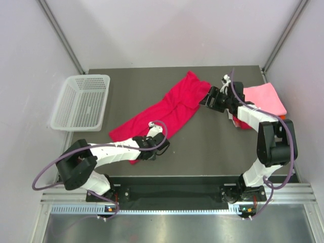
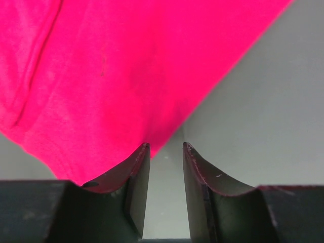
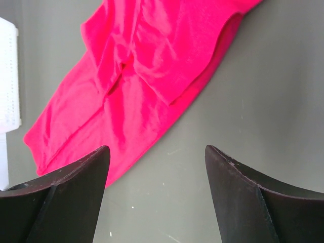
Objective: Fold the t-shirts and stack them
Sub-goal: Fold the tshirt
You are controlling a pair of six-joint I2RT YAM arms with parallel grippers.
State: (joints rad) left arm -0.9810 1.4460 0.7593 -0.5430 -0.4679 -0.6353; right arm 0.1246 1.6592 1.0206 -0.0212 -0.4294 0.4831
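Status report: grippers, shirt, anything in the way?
Left gripper open, empty, at crimson t-shirt, near corner. Right gripper open, empty, by its far end. Shirt partly folded. Pink t-shirt far right, not obstructing.

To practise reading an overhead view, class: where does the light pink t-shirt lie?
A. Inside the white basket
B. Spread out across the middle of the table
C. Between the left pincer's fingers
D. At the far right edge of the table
D: the top view shows the light pink t-shirt at the far right edge of the table, while the white basket on the left holds no cloth.
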